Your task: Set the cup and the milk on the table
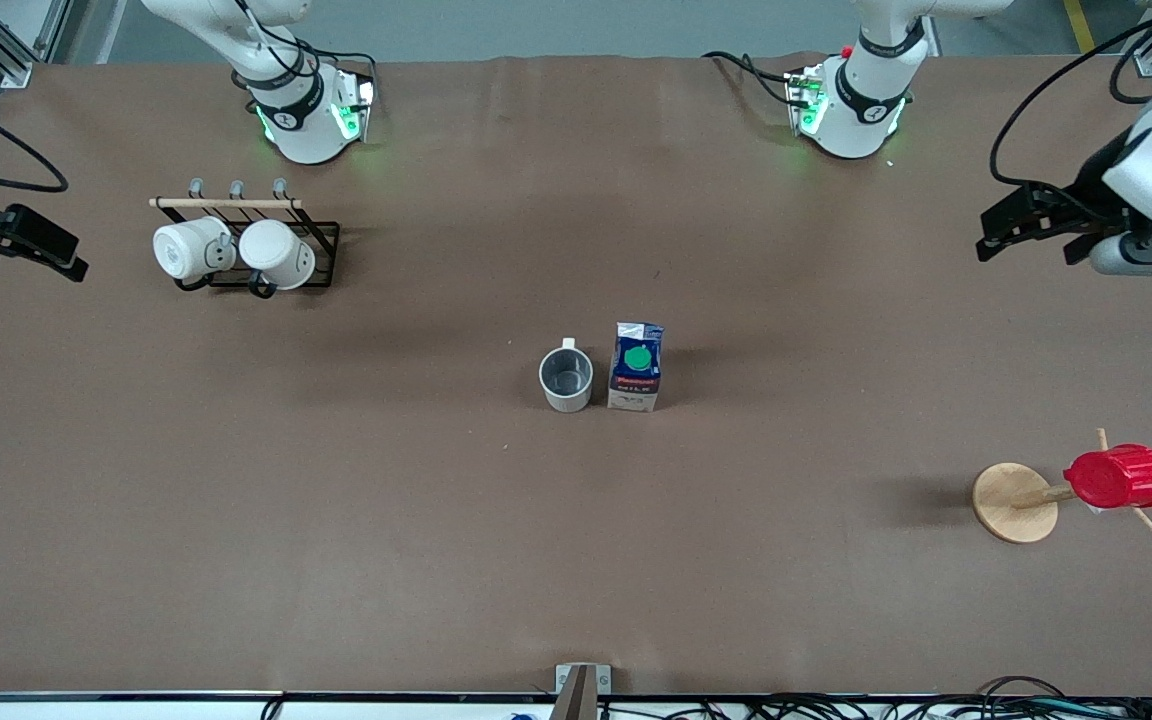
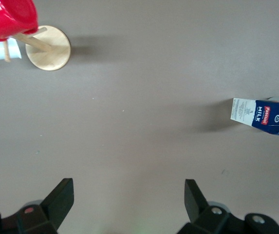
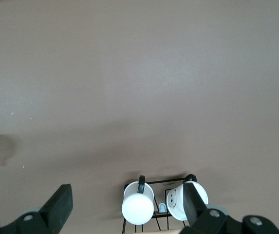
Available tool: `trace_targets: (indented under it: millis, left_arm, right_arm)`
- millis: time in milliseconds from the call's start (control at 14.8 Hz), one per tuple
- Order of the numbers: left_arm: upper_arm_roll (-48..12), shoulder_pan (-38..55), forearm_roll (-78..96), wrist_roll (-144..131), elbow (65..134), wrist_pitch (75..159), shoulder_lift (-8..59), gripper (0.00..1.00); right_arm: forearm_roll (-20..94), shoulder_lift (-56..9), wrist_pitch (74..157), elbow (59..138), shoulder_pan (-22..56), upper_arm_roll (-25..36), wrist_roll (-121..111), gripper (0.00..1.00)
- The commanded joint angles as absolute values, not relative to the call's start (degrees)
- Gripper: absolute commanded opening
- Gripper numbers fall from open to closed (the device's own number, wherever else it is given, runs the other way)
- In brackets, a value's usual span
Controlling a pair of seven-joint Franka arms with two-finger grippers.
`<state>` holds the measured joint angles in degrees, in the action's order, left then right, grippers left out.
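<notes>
One brown table (image 1: 336, 520) (matte cover).

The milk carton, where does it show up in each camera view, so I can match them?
Front view: the milk stands upright mid-table, beside the cup.
Left wrist view: the milk sits at the picture's edge.
Right wrist view: not in it.
Shared landmark: the red cup on its wooden stand.

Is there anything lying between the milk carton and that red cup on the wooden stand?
No. In the front view, only bare brown table lies between the milk and the red cup on its wooden stand.
</notes>
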<state>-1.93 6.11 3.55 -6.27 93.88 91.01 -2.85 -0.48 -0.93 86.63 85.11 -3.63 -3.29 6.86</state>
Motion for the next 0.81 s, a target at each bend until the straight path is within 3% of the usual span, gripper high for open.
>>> trace_targets:
  millis: [0, 269, 741]
  left_arm:
    - [-4.6, 5.9, 0.9, -9.0, 98.3, 94.7, -5.6, 1.0]
    - [-5.9, 4.7, 0.9, -8.4, 102.2, 97.8, -8.1, 1.0]
    - [-6.1, 3.3, 1.0, -6.6, 95.3, 95.6, -4.1, 1.0]
  right_arm:
    - [0.8, -0.5, 86.5, 85.6, -4.7, -3.8, 6.2, 1.0]
    - [0.8, -0.5, 86.5, 85.6, -4.7, -3.5, 4.8, 1.0]
    - [0.8, -0.5, 86.5, 85.6, -4.7, -3.5, 4.8, 1.0]
